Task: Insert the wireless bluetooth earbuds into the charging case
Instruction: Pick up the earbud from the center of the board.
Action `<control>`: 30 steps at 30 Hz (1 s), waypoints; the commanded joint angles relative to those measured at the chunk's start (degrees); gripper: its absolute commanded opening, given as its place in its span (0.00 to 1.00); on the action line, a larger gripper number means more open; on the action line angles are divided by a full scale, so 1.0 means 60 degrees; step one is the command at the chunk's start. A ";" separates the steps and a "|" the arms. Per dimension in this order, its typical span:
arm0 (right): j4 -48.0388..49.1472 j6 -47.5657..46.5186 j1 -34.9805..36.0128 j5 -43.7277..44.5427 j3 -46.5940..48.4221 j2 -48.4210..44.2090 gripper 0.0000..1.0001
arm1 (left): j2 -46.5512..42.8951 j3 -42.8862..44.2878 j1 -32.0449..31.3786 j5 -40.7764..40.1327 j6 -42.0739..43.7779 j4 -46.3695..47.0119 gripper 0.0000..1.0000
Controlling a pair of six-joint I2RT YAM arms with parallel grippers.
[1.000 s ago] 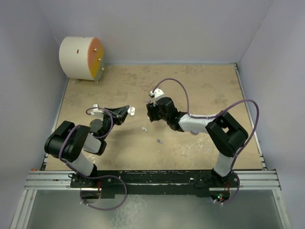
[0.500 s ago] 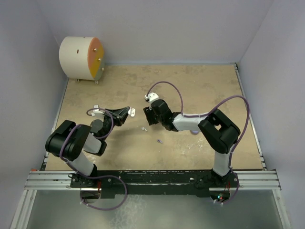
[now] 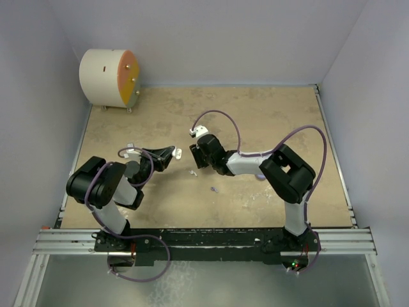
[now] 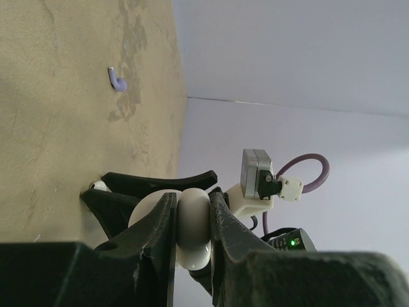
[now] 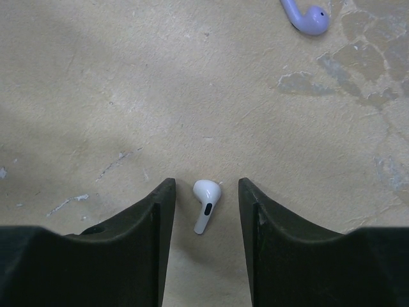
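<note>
White earbud (image 5: 206,206) between jaws of closing right tool (image 5: 204,190); left tool (image 4: 190,203) clenched on white case (image 4: 192,235).

You have a white earbud (image 5: 206,206) and a lilac earbud (image 5: 307,16) on a tan table (image 5: 160,83) mottled with darker blotches. Your right gripper (image 5: 206,184) and left gripper (image 4: 190,198) are black. The case (image 4: 192,243) is white, the drum (image 3: 102,78) cream with an orange face.
</note>
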 commanded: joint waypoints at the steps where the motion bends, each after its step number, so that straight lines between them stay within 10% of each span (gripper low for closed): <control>1: -0.0311 0.0211 0.0054 0.0285 0.0318 0.0024 0.45 | 0.0174 -0.0043 -0.0045 -0.0012 -0.0189 0.1486 0.00; 23: -0.0705 0.0370 0.0142 0.0557 0.0314 -0.0093 0.03 | 0.0015 -0.0020 -0.0066 0.0024 -0.0213 0.1412 0.00; 30: 0.1783 -0.0472 0.0127 -0.0207 -0.0867 -0.1932 0.00 | -0.0564 0.0193 -0.0440 -0.0129 -0.0078 0.0495 0.00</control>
